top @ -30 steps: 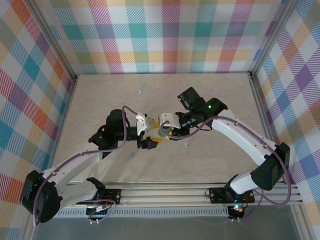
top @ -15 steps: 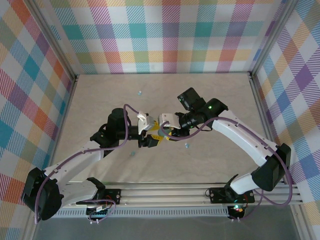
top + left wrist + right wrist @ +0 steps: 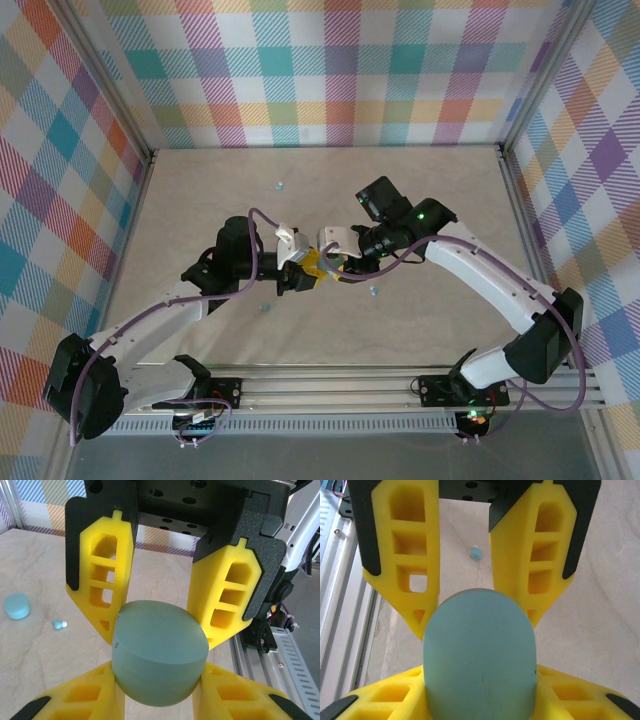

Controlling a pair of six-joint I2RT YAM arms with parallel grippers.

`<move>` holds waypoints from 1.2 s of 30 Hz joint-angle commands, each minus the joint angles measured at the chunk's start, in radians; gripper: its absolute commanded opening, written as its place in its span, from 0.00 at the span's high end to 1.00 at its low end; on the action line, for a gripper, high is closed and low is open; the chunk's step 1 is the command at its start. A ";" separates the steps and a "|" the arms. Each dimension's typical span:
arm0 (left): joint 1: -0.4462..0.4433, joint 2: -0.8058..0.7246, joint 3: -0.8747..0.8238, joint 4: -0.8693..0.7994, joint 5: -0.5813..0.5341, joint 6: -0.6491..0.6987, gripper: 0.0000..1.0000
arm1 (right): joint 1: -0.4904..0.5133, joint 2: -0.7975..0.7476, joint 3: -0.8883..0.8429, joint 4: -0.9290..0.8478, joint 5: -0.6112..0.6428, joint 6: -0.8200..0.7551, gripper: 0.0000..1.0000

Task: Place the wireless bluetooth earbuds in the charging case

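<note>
Both grippers meet at the table's middle around one light-blue oval charging case [image 3: 160, 652]. My left gripper [image 3: 160, 682] has its yellow fingers pressed on the case's lower sides. From the opposite side my right gripper [image 3: 480, 685] holds the same case [image 3: 480, 650], fingers touching both flanks. From above, the left gripper [image 3: 305, 273] and right gripper [image 3: 336, 262] stand nose to nose, with the case hidden between them. One tiny pale-blue earbud [image 3: 59, 624] lies on the table left of the case. Another earbud [image 3: 476, 553] lies beyond it, and one more earbud lies near the right arm.
A pale-blue round piece [image 3: 16, 606] rests on the beige table [image 3: 420, 200] near the loose earbud. Another small blue speck [image 3: 279, 185] lies toward the back. Plaid walls ring the table, and a metal rail [image 3: 400, 385] runs along its near edge.
My left gripper has barely moved, and its fingers have drawn in onto the case. The right arm has hardly moved.
</note>
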 commanded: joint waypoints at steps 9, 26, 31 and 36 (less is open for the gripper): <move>-0.009 -0.056 -0.026 0.070 -0.026 -0.042 0.79 | 0.008 -0.069 -0.074 0.144 -0.024 0.079 0.34; 0.076 -0.048 -0.166 0.414 -0.095 -0.363 0.86 | -0.104 -0.349 -0.343 0.600 -0.059 0.594 0.18; 0.086 -0.047 -0.155 0.449 -0.061 -0.401 0.86 | -0.165 -0.314 -0.294 0.573 -0.195 0.715 0.20; 0.088 -0.048 -0.113 0.426 -0.008 -0.425 0.86 | -0.182 -0.275 -0.298 0.641 -0.263 0.741 0.19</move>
